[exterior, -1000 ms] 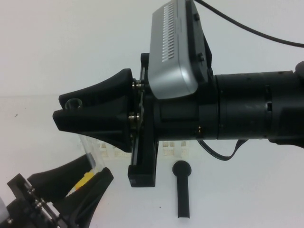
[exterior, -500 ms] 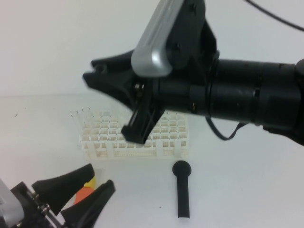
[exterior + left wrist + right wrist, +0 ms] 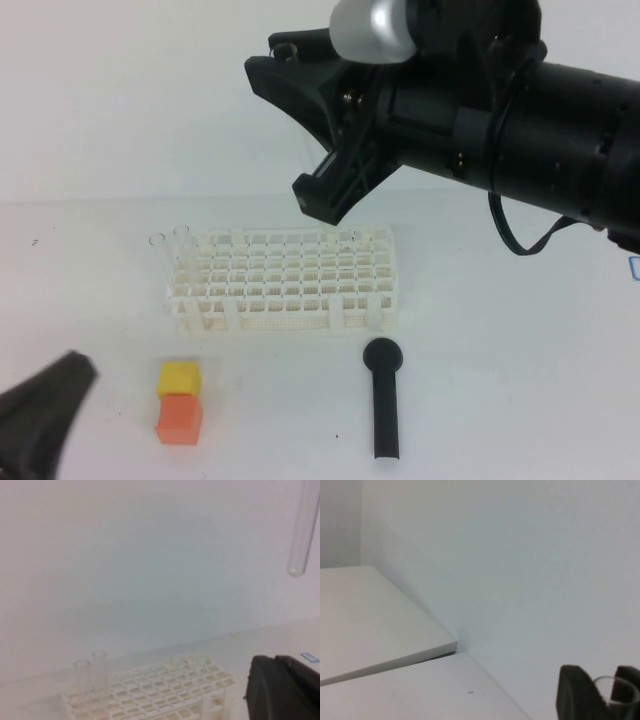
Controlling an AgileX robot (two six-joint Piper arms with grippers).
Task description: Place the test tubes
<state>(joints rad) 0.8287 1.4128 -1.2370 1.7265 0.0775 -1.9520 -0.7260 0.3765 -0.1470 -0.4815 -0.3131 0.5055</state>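
You're looking at the right arm (image 3: 540, 130) showing as a thick matte-black cylinder in ringed sections, across the upper right of the high view. A silver-grey camera housing (image 3: 375, 22) is sitting on its wrist, and a thin black cable (image 3: 522, 243) is looping beneath. Small metal screws (image 3: 348, 97) are glinting at the base of the right gripper (image 3: 275, 60), whose black fingers are tapering to wedges. The left gripper (image 3: 40, 415) is showing only as a blurred black shape at the lower left.

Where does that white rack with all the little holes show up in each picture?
High view: white rack at centre, below the right gripper; left gripper at bottom-left corner.
Left wrist view: rack along the bottom edge.
Right wrist view: absent; right gripper holds a test tube.
Landmark: two glass tubes standing in the rack's corner.
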